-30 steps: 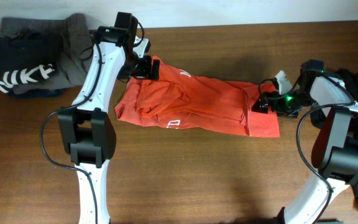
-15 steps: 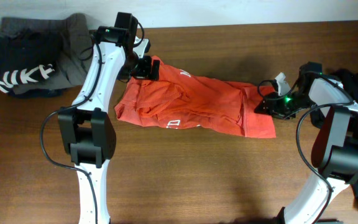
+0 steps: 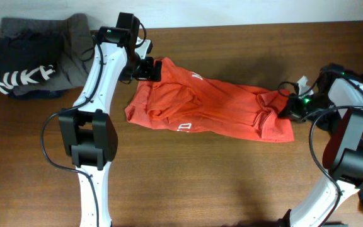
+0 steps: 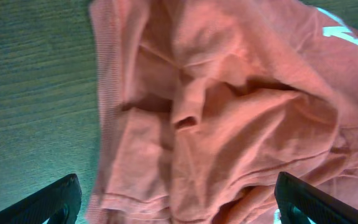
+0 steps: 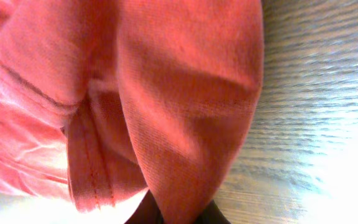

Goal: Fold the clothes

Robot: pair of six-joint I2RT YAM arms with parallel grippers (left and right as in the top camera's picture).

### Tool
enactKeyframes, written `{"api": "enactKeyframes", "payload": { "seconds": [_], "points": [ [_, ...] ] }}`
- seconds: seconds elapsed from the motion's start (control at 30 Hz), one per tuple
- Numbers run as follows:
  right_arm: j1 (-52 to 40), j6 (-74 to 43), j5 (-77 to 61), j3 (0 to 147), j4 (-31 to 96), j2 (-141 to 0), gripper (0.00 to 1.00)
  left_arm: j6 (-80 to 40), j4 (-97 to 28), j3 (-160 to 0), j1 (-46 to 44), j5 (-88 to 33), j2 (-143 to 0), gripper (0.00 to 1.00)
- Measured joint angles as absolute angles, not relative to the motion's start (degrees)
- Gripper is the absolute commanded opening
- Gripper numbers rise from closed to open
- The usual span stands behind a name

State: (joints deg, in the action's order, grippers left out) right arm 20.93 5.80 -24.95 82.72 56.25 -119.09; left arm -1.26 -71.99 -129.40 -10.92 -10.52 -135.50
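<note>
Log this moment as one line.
shirt: crumpled, unfolded | left end effector: open, over shirt | right end effector: shut on shirt edge

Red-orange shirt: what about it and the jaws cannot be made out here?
- Overhead: white print on the shirt is too small to read.
- Right wrist: the jaws of the right gripper are cut off by the bottom edge and covered by fabric.
- Left wrist: the shirt's outline runs past the frame edges.

Dim overhead; soft shirt (image 5: 185, 93) close-ups, table (image 5: 319, 124) glare
</note>
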Motion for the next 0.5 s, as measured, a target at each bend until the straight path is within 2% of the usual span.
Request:
{"api": "enactKeyframes", "payload": {
  "seconds": [0.27, 0.5],
  "points": [
    [20.03, 4.23, -20.75, 94.17, 64.88, -119.28, 0.08, -1.26, -72.14, -129.40, -10.92, -10.52, -135.50, 0.99],
    [10.09, -1.45, -9.67, 96.01, 65.87, -119.28, 0.08, -1.26, -72.14, -129.40, -10.92, -10.52, -135.50, 0.99]
  ]
}}
